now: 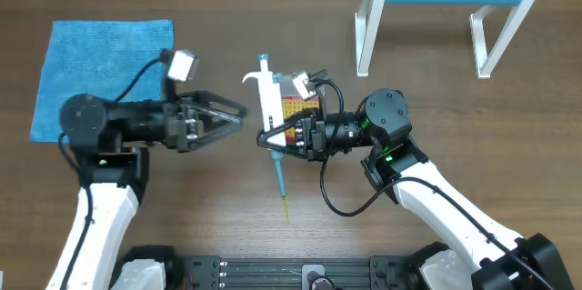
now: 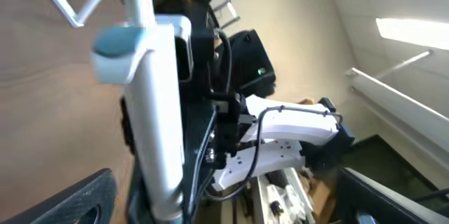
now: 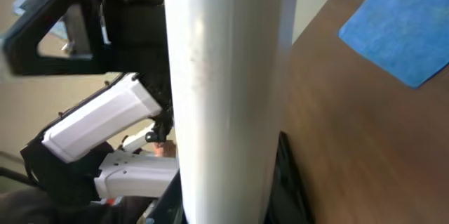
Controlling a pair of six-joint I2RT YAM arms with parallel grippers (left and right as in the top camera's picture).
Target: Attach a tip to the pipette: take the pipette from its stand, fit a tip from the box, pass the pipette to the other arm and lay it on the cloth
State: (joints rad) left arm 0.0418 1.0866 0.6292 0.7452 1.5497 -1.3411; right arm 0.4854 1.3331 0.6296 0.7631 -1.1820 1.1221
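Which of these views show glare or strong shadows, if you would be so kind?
Top view: even light, only soft shadows on the table. Left wrist view: a bright ceiling light glares beyond the pipette. Right wrist view: a mild sheen runs along the pipette's white body.

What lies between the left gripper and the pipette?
The stretch is bare: in the top view, plain table lies between the open left gripper and the pipette, which the right gripper holds.

No readable text, label, number or sign appears on anything here.
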